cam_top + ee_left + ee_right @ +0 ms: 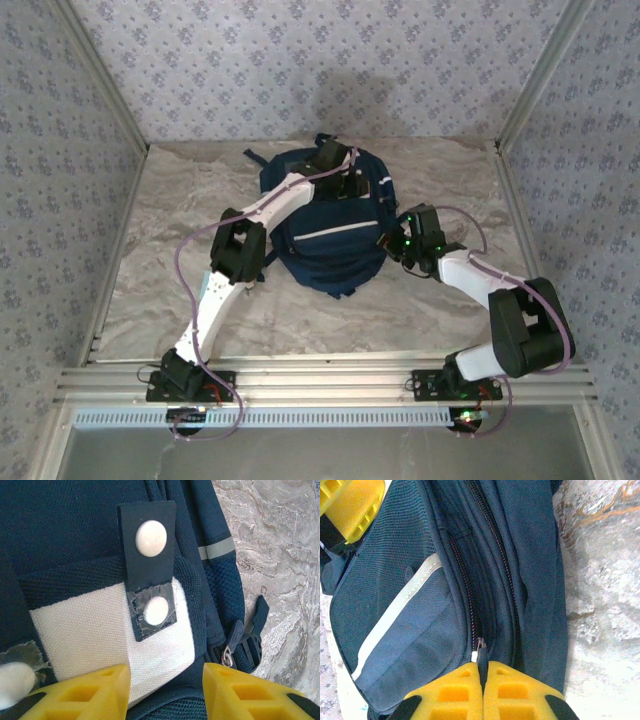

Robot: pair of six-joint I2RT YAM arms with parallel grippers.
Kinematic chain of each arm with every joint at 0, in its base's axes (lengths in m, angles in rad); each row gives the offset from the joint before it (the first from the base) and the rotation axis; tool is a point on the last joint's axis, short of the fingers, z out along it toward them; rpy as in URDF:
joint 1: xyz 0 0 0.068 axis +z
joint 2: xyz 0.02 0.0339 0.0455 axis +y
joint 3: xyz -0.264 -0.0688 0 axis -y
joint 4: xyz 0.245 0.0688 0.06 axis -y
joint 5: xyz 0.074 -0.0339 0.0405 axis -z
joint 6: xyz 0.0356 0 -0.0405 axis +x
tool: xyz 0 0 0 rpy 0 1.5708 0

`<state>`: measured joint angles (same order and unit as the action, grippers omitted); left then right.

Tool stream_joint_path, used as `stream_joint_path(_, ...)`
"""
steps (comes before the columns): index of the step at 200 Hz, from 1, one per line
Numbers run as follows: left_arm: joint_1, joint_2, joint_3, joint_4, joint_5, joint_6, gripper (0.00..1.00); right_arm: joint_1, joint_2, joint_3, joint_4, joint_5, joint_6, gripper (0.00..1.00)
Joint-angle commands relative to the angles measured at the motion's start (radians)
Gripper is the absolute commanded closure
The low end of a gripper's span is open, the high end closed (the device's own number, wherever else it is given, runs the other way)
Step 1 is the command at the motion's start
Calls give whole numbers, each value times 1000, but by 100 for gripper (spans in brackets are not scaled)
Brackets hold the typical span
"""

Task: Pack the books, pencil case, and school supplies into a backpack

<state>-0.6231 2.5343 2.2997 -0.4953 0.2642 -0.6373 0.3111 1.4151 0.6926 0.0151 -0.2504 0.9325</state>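
Note:
The navy backpack lies flat in the middle of the table. My left gripper hovers open over its far end. The corner of a white patch with a snap strap sits between and beyond the yellow fingers of the left gripper. My right gripper is at the bag's right side, and in the right wrist view this gripper is shut on the dark zipper pull of a closed zip. The books, pencil case and school supplies are out of view.
The marble tabletop is bare around the bag. Patterned walls with metal posts enclose it on three sides. A side zipper pull and strap buckle lie just right of the white patch.

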Motion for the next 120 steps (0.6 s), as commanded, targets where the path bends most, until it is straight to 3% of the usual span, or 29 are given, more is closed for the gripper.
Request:
stream_joint_path(1, 18, 43, -40, -73, -115, 20, 53, 21, -47, 10, -79, -42, 8, 88)
stream_joint_path(11, 20, 23, -39, -89, -121, 39, 51, 26, -81, 25, -132, -31, -24, 82)
stream_joint_path(21, 23, 0, -35, -109, -120, 54, 49, 23, -107, 48, -196, -18, -79, 70)
stream_joint_path(38, 28, -45, -25, -144, -103, 78, 47, 12, -130, 93, -295, 12, -205, 61)
stream_joint_path(91, 22, -190, -4, -333, -43, 153, 42, -17, -3, 280, -393, -42, -672, 59)
stream_joint_path(120, 6, -288, -109, -345, -28, 163, 42, -11, 116, 392, -451, -65, -704, 61)
